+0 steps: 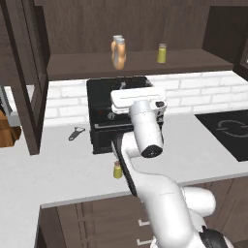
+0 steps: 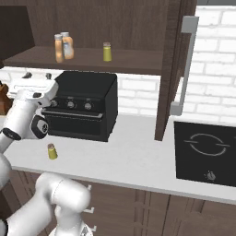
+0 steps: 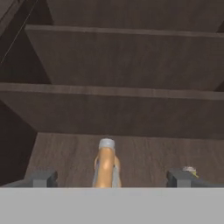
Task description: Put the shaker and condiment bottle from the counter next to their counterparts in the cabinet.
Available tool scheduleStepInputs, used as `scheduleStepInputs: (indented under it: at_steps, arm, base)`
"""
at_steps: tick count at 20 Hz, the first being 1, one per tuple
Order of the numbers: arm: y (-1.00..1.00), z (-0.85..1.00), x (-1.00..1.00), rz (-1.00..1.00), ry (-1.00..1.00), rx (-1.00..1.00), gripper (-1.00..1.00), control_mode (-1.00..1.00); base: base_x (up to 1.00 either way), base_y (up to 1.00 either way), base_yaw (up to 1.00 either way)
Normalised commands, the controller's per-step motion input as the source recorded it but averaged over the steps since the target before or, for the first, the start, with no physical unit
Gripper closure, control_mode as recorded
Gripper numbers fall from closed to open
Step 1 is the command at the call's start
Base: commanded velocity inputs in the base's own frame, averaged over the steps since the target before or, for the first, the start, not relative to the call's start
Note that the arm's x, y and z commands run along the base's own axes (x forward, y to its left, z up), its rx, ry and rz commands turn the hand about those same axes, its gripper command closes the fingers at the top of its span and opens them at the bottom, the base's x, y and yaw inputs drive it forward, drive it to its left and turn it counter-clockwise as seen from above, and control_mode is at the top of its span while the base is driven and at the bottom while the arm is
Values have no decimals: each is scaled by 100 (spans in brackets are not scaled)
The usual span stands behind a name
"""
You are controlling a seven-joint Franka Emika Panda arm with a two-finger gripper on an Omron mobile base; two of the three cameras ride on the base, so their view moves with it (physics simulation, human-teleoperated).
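Two orange-tan condiment bottles [image 1: 118, 53] stand side by side on the cabinet shelf [image 1: 193, 60], seen apart in the right base view as the bottles [image 2: 63, 46]. A yellow-olive shaker [image 1: 162, 53] stands further right on that shelf. Its twin shaker [image 1: 117, 170] stands on the counter [image 1: 58, 169] in front of the oven, beside my arm. My gripper [image 3: 111, 179] is open with its fingertips [image 3: 43, 178] wide apart. It hovers in front of the shelf, back from a bottle [image 3: 106, 164] and holding nothing. My hand [image 1: 138, 99] hangs before the oven's top.
A black toaster oven [image 2: 87, 92] sits under the shelf. Dark cabinet doors stand open at the left [image 1: 29, 82] and right [image 2: 170, 69]. A black cooktop [image 2: 205, 147] lies at the right. A small dark utensil [image 1: 75, 133] lies left of the oven.
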Motion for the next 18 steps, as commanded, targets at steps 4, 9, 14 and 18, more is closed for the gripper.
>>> scheduleStepInputs:
  at_steps: [4,9,14,18]
  arm:
    - [-22,4,-77,0,0,0,-100,-100]
    - [-28,0,-84,0,0,0,-100,-100]
    - [24,-28,-32,0,14,-10,-100,-100]
    - [2,-41,0,10,13,-15,-100,-100]
  base:
    - [0,0,0]
    - [0,0,0]
    - [0,0,0]
    - [0,0,0]
